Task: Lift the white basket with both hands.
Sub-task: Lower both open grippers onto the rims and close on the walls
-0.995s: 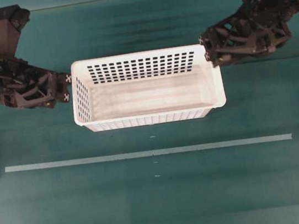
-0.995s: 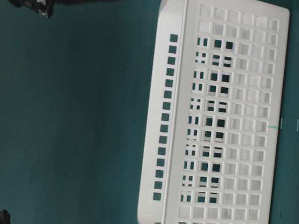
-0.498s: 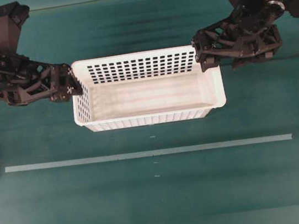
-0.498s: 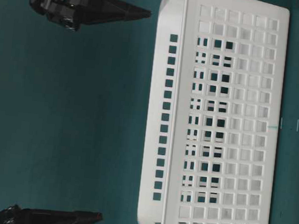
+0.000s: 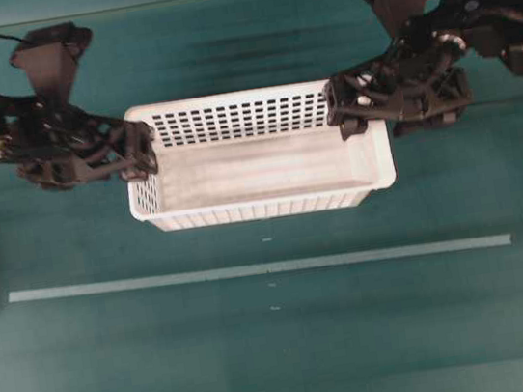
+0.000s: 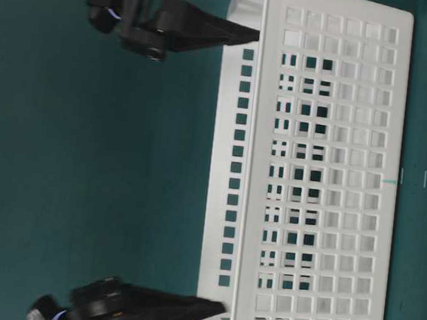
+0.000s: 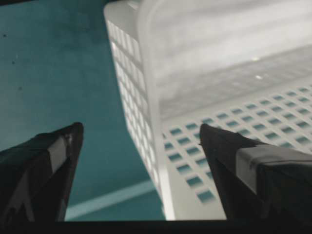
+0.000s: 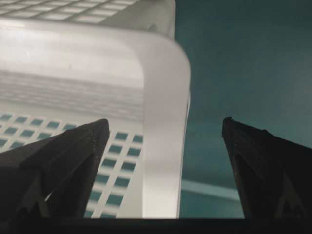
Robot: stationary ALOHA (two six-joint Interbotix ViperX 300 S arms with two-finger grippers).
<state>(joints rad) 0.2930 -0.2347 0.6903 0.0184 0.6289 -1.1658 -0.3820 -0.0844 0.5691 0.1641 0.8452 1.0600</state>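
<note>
— Standing where, the white basket (image 5: 258,155)?
— Resting on the green table (image 5: 282,339), back half, just behind the pale tape line (image 5: 260,269). Upright, open side up, nothing inside.

— Placed how, the left gripper (image 5: 145,151)?
— Spread wide at the basket's left end, straddling the short wall. Seen from the left wrist: one finger (image 7: 44,170) outside over the table, the other (image 7: 243,170) inside above the floor, rim between. Released, not clamping; contact with the wall cannot be told.

— And the right gripper (image 5: 347,113)?
— Same at the right end, near the back corner. Fingers parted, one (image 8: 58,165) inside the basket, one (image 8: 268,165) outside, rim between. Nothing grasped.

— From table level?
— Both pointed tips at the rim, one at either end (image 6: 211,31) (image 6: 176,309).
</note>
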